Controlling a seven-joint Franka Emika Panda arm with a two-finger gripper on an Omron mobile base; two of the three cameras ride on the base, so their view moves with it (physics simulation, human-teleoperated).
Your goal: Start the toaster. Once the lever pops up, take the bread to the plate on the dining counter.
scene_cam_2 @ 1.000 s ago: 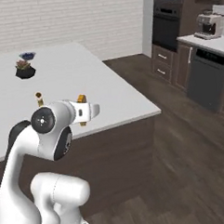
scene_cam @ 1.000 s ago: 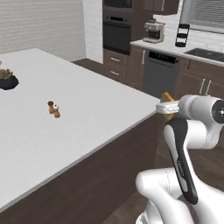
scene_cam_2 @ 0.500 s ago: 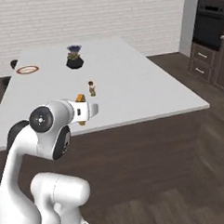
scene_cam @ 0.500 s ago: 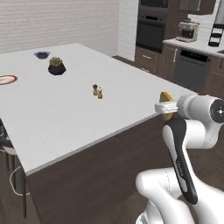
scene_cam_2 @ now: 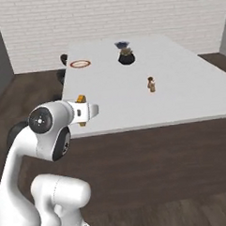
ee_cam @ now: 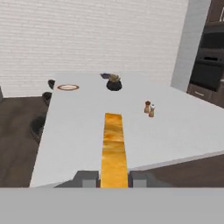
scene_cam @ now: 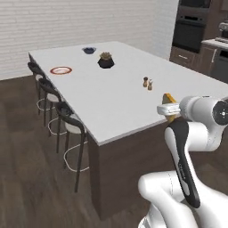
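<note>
My hand (ee_cam: pixel 113 178) clamped on toast slice (ee_cam: pixel 113 144); keep it level, carry across counter (scene_cam: pixel 111 95) to plate (scene_cam: pixel 61 70), lower gently w/ centre aim.

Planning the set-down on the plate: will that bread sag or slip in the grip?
The bread probably stays stiff: it juts straight out from the shut gripper without drooping. Pinched only near its middle, it could pivot. Thin and flat, it should lie steady on the plate.
</note>
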